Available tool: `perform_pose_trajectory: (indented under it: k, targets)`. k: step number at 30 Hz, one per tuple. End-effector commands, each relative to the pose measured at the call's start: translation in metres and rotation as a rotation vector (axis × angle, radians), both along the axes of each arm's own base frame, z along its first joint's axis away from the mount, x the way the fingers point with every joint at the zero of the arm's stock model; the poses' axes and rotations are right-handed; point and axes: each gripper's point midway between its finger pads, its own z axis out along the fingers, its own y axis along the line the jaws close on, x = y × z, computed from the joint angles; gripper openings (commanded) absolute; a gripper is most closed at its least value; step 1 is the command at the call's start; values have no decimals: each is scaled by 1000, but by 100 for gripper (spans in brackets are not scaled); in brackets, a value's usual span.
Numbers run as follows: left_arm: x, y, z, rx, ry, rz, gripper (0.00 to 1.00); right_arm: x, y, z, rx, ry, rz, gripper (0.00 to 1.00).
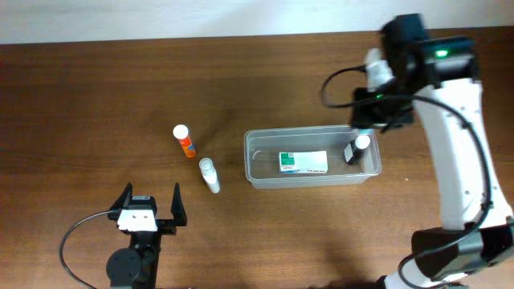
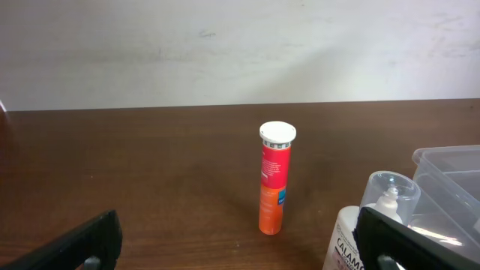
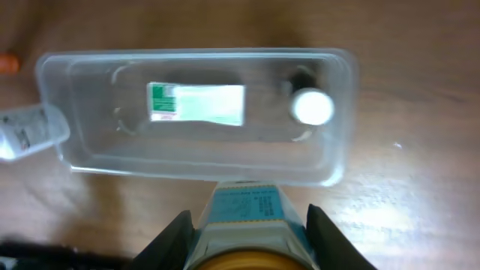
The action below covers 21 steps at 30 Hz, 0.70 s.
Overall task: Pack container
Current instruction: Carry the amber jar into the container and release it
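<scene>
On dark wood table [image 1: 80,96], white wall [image 2: 225,45] behind, left jaws spread, right jaws clamping bottle [image 3: 247,221]

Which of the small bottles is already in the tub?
The dark bottle with the white cap, at the right end of the container. The orange tube and the clear-capped bottle stand outside it; the right gripper holds a blue-labelled bottle.
</scene>
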Motion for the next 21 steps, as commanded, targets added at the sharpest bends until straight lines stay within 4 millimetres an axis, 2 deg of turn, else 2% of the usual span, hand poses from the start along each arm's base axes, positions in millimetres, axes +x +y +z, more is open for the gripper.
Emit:
perform_pose_trajectory:
  k: [1, 5, 7, 11, 17, 21]
  targets:
    - [0, -2, -1, 14, 1, -12, 100, -5, 18, -14, -13, 14, 65, 36]
    - [0, -2, -1, 14, 1, -12, 99, -10, 21, -40, -18, 69, 44, 37]
    - [0, -2, -1, 14, 1, -12, 99, -13, 20, -64, -23, 106, 36, 36]
    - [0, -2, -1, 14, 1, -12, 99, -14, 22, -95, -27, 125, 43, 37]
    - [0, -2, -1, 14, 1, -12, 99, -9, 23, -134, -23, 103, 47, 37]
    - [0, -2, -1, 14, 1, -12, 99, -8, 23, -151, -23, 88, 62, 37]
